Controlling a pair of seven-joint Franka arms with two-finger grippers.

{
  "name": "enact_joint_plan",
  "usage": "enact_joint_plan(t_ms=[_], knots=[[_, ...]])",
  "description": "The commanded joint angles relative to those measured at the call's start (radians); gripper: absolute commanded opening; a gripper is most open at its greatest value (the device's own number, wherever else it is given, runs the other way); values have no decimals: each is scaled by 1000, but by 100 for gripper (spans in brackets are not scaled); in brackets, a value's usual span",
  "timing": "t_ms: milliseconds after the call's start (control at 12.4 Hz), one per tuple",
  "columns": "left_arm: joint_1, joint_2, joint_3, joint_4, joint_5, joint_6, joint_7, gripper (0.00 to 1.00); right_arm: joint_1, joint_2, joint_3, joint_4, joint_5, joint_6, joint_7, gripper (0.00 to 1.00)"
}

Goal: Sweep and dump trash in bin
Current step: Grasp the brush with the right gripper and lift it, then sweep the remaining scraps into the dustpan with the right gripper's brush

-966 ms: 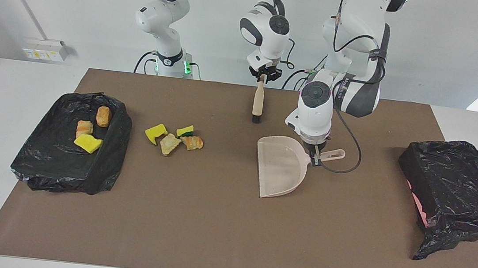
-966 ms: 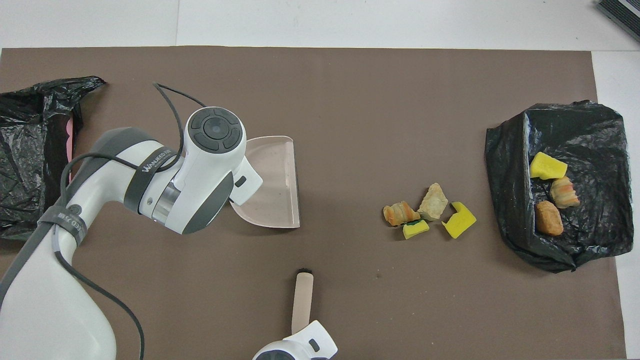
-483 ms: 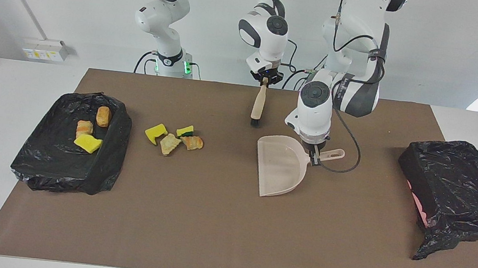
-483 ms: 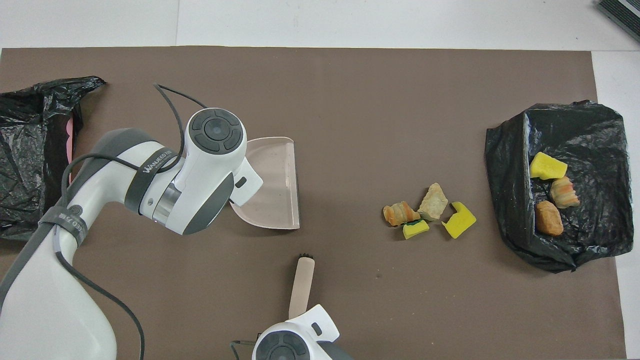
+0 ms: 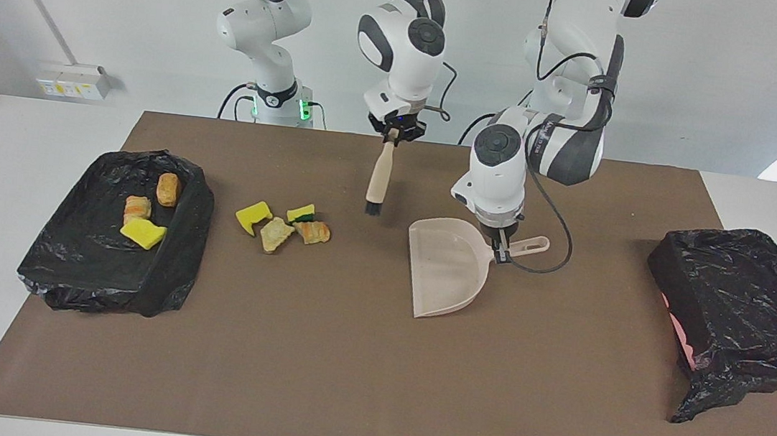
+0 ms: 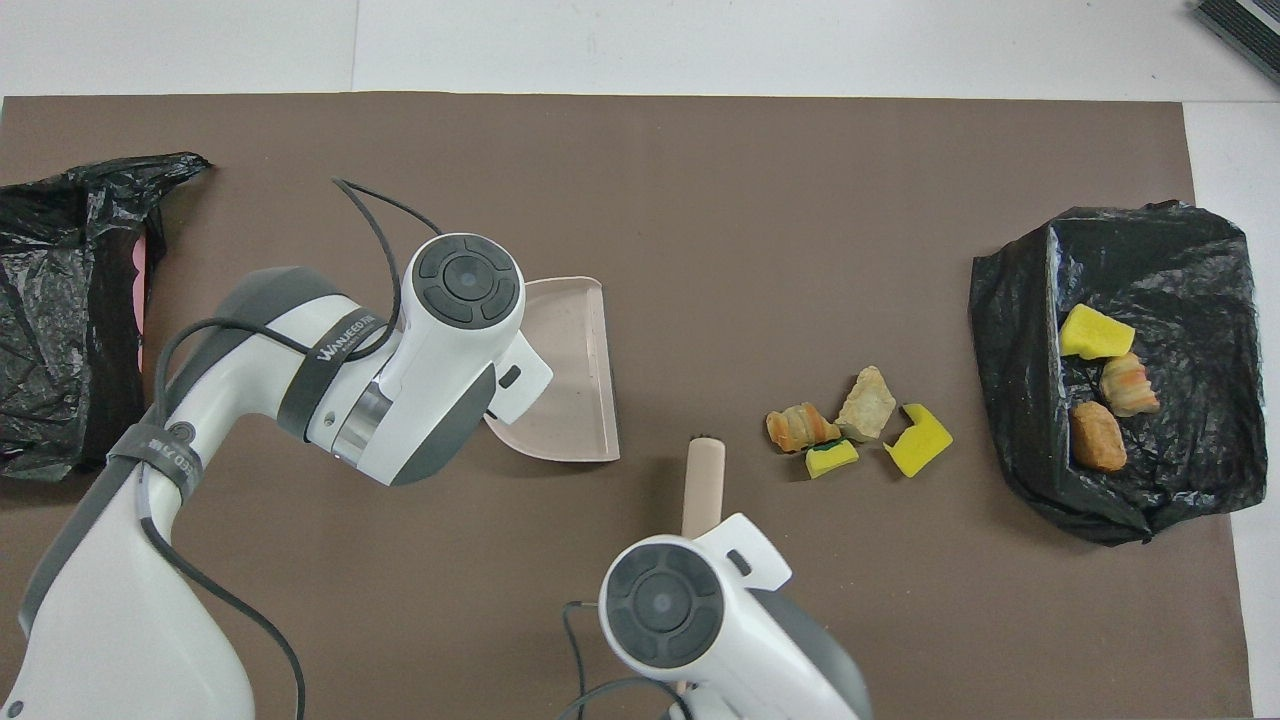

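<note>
Trash [image 5: 282,223] looks light, spongy, apt to tumble; better swept than pinched. Right pincer [image 5: 393,132] grasps the brush [image 5: 378,177], left pincer [image 5: 500,252] the dustpan [image 5: 444,276].

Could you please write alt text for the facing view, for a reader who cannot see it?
Two white robot arms work over a brown mat: the right gripper holds a beige black-bristled brush, the left gripper a beige plastic dustpan. Four yellow and tan scraps lie beside a black-bagged bin holding three more scraps.

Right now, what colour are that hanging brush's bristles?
Black, under a beige handle; the brush shows best in the facing view.
</note>
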Motion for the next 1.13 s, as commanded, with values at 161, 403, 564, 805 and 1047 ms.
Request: enact_joint_plan(t_ms=[161,403,564,805,1047], knots=[[-65,-55,4,-80,6,35,-97,0,-293,11,10,-4,-204,-57,-357,0],[-88,-64,1,-112,-3,71,-187,0,-442,26,12,-3,-359,-110,-576,0],[-113,-72,1,-125,-3,68,-189,0,-454,34,12,-21,-414,-141,-592,0],[-147,-109,1,-186,-3,76,-214,0,-479,54,15,-72,-417,-141,-586,0],[-180,-104,2,-201,-3,96,-217,0,-448,92,18,-90,-316,-82,-557,0]])
